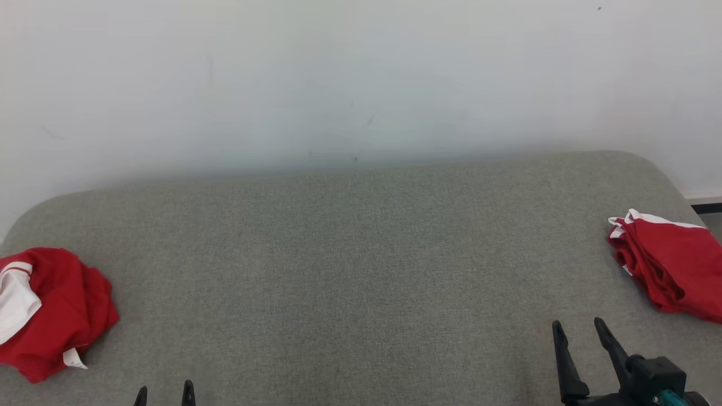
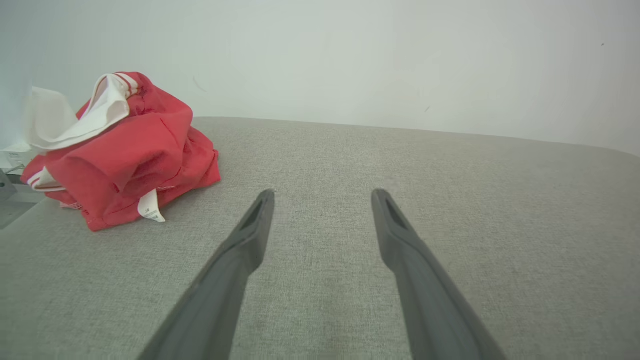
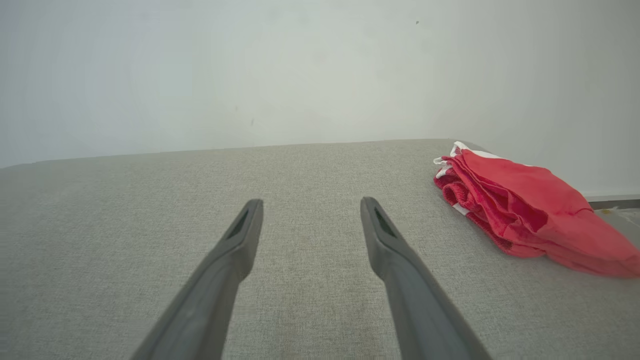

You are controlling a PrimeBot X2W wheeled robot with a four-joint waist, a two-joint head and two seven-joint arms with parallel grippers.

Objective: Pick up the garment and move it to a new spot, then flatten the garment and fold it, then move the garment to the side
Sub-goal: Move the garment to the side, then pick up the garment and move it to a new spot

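A crumpled red garment (image 1: 53, 313) with white trim lies at the left edge of the grey fabric surface (image 1: 350, 270); the left wrist view has this crumpled garment (image 2: 125, 150) ahead and to the left. A second red garment (image 1: 668, 265), folded flat, rests at the right edge, and the right wrist view catches that folded garment (image 3: 525, 210) on its right side. My left gripper (image 1: 164, 393) pokes up at the bottom left, open and empty (image 2: 322, 197). My right gripper (image 1: 579, 327) stands open at the lower right, nothing between its fingers (image 3: 310, 207).
A plain pale wall (image 1: 361, 79) rises behind the surface. The surface's corners are rounded, and a strip of floor with a dark skirting (image 1: 708, 207) shows past its right edge.
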